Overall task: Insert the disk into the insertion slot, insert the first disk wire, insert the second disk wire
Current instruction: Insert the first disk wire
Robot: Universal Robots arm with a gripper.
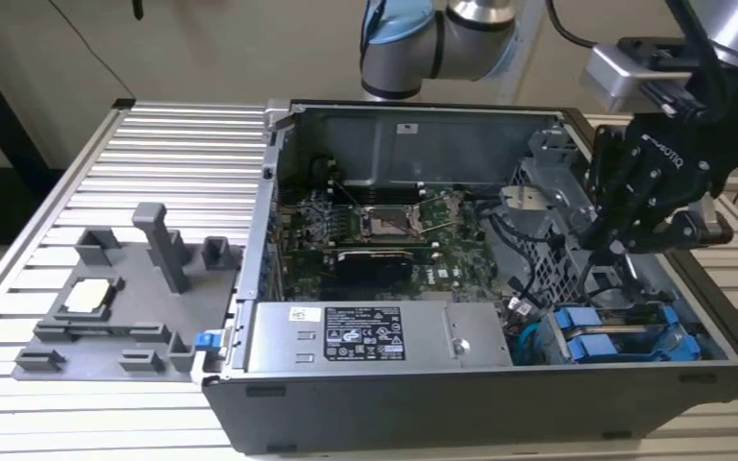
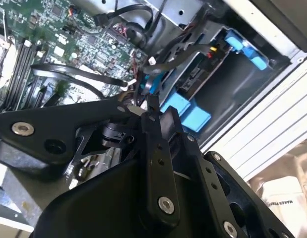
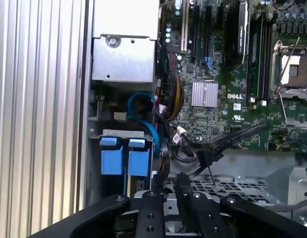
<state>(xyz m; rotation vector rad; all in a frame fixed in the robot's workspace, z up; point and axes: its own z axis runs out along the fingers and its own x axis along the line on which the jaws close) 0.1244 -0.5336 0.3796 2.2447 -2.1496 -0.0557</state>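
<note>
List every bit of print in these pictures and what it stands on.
White label on the power-supply box: too small to read.
Small sticker on the case back wall: too small to read.
White lettering on the gripper: a maker's mark.
White logo on the motherboard: a maker's mark.

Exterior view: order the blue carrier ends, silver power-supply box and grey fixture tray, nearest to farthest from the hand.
1. Blue carrier ends, just below the hand, inside the case.
2. Silver power-supply box, inside the case, toward the exterior view's left.
3. Grey fixture tray, outside the case, far left.
</note>
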